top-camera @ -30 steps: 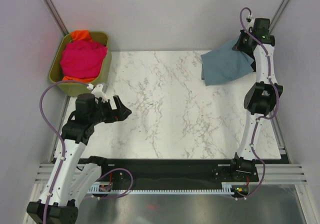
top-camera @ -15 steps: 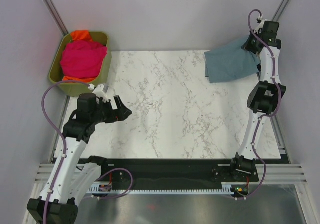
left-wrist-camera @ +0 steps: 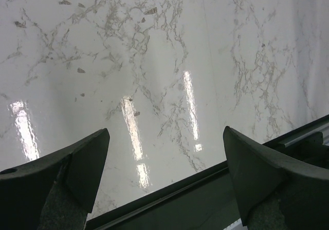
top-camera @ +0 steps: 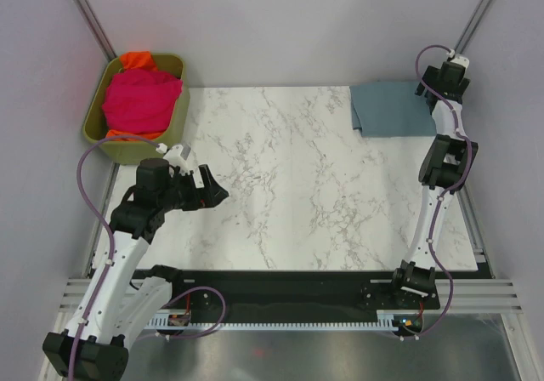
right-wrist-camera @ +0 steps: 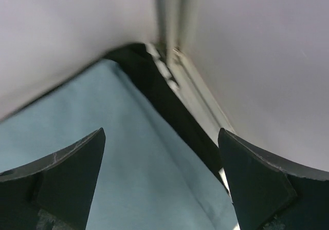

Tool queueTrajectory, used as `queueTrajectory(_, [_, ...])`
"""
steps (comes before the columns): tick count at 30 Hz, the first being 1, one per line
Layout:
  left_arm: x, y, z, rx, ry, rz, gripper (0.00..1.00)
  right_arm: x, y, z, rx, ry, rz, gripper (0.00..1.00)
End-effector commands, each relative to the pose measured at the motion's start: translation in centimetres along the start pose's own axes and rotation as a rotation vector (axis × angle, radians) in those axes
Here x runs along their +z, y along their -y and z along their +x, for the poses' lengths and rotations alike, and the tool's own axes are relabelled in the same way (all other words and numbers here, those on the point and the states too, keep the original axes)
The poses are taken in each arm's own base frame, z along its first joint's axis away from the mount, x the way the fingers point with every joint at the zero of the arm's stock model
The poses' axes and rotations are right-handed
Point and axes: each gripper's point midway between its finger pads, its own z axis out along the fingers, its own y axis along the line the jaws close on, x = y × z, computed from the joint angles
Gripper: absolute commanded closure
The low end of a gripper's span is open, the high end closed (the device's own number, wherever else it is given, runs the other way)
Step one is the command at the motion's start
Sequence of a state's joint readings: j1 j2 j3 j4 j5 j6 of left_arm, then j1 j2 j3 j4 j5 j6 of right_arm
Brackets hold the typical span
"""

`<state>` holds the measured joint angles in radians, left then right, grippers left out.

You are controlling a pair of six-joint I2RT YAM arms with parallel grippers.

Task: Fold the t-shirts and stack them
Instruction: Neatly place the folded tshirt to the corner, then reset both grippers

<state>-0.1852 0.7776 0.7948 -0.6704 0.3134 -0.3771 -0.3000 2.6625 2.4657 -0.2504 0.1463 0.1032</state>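
Top view is reading bright and even, soft overhead light, shadows showing faint. Left wrist view: table [left-wrist-camera: 205,45] is throwing three vertical glare streaks, lower centre; fingers [left-wrist-camera: 67,176] are blurring in the bottom corners. Right wrist view is running dimmer, everything looking soft, shirt [right-wrist-camera: 128,178] sitting out of focus.

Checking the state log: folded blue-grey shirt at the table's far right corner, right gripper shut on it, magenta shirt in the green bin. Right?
One error: the right gripper is open, fingers spread above the blue-grey shirt, per the right wrist view. Shirt's corner spot and the magenta shirt in the green bin are correct.
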Motion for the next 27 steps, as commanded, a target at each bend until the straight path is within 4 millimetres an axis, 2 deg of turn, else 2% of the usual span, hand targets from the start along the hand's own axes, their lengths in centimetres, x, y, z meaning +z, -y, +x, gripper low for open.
queueTrajectory(1, [0.0,0.6,-0.6,-0.001,0.04,0.009,0.0,-3.7,2.8,-8.8,0.101,0.23,0.136,0.02])
queueTrajectory(2, [0.0,0.6,-0.6,-0.001,0.041,0.01,0.0,-6.0,3.0,-11.6,0.133,0.285,0.142,0.02])
queueTrajectory(3, [-0.1,0.6,-0.6,0.002,0.042,0.011,0.0,-6.3,3.1,-10.8,0.132,0.268,0.141,0.02])
queueTrajectory(4, [-0.2,0.7,-0.7,0.004,0.049,0.014,0.0,-7.3,3.1,-12.1,0.138,0.298,0.132,0.02])
queueTrajectory(5, [-0.3,0.7,-0.8,0.007,0.052,0.014,0.0,-9.2,2.9,-14.5,0.154,0.338,0.119,0.02])
queueTrajectory(6, [-0.3,0.8,-0.8,0.007,0.055,0.015,0.0,-10.2,2.8,-15.5,0.172,0.354,0.111,0.02])
queueTrajectory(7, [-0.5,0.9,-0.8,0.01,0.06,0.02,0.0,-12.2,2.8,-17.6,0.185,0.386,0.103,0.02])
queueTrajectory(9, [-0.6,1.0,-0.9,0.013,0.066,0.025,0.0,-14.4,2.9,-19.5,0.224,0.409,0.095,0.02])
queueTrajectory(10, [-0.7,1.0,-0.9,0.014,0.07,0.024,0.0,-16.8,2.8,-21.6,0.24,0.442,0.075,0.02])
queueTrajectory(11, [-0.8,1.1,-1.0,0.015,0.075,0.027,0.0,-18.2,2.7,-22.6,0.254,0.456,0.057,0.02])
queueTrajectory(13, [-1.1,1.3,-1.1,0.019,0.087,0.033,0.01,-19.9,1.1,-22.1,0.298,0.414,-0.029,0.02])
queueTrajectory(14, [-1.2,1.3,-1.3,0.022,0.095,0.035,0.0,-22.9,0.4,-23.6,0.322,0.436,-0.092,0.02])
queueTrajectory(15, [-1.3,1.4,-1.3,0.022,0.102,0.035,0.0,-22.5,-0.4,-20.6,0.336,0.362,-0.119,0.02])
queueTrajectory(16, [-1.5,1.4,-1.4,0.023,0.112,0.034,0.0,-23.5,-2.8,-19.4,0.365,0.319,-0.213,0.02])
queueTrajectory(17, [-1.7,1.4,-1.6,0.024,0.127,0.032,0.0,-26.1,-3.8,-19.7,0.374,0.322,-0.262,0.02])
queueTrajectory(18, [-1.9,1.4,-1.7,0.027,0.137,0.033,0.0,-25.5,-4.7,-15.3,0.372,0.224,-0.267,0.02])
queueTrajectory(19, [-2.0,1.5,-1.7,0.027,0.14,0.036,0.0,-26.7,-6.7,-13.3,0.374,0.185,-0.301,0.02])
queueTrajectory(20, [-2.3,1.5,-1.9,0.029,0.155,0.036,0.0,-28.3,-7.8,-9.2,0.357,0.108,-0.338,0.02])
queueTrajectory(21, [-2.4,1.6,-2.0,0.03,0.163,0.036,0.0,-29.4,-8.9,-7.9,0.35,0.104,-0.376,0.02])
queueTrajectory(22, [-2.6,1.5,-2.1,0.031,0.171,0.032,0.01,-32.4,-10.6,-7.3,0.343,0.116,-0.436,0.02])
queueTrajectory(23, [-2.7,1.5,-2.2,0.032,0.18,0.027,0.0,-33.5,-11.7,-5.2,0.345,0.078,-0.486,0.02])
queueTrajectory(24, [-2.9,1.5,-2.2,0.031,0.188,0.027,0.0,-34.3,-13.4,-0.1,0.313,-0.018,-0.527,0.02])
queueTrajectory(25, [-3.0,1.4,-2.3,0.031,0.196,0.021,0.0,-35.9,-13.8,0.9,0.3,-0.028,-0.557,0.02])
queueTrajectory(26, [-3.1,1.4,-2.3,0.033,0.204,0.021,0.0,-37.4,-15.1,3.1,0.282,-0.078,-0.61,0.02])
queueTrajectory(27, [-3.2,1.3,-2.5,0.036,0.211,0.017,0.0,-38.1,-14.9,7.9,0.268,-0.168,-0.612,0.02])
